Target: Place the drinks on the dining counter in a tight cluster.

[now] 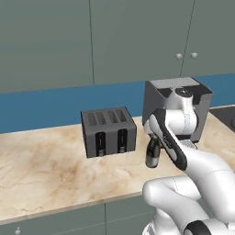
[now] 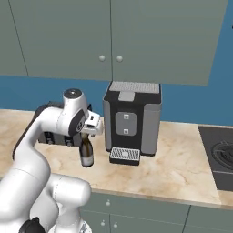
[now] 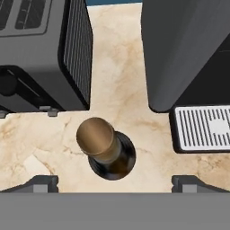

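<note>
A dark bottle (image 3: 110,155) with a brownish cap stands upright on the marble worktop (image 1: 46,170), between the toaster and the coffee machine. It also shows as the bottle (image 2: 86,154) in the right base view and the bottle (image 1: 152,155) in the left base view. My gripper (image 3: 114,182) hangs right above its top, open, with the fingertips (image 3: 42,182) spread wide on either side and not touching it. The other two drinks and the dining counter are out of view.
A grey four-slot toaster (image 1: 109,131) stands left of the bottle and a coffee machine (image 2: 132,120) with a drip tray (image 2: 124,155) right of it. Grey wall cabinets (image 2: 113,36) hang overhead. A hob (image 2: 218,159) lies at the far right.
</note>
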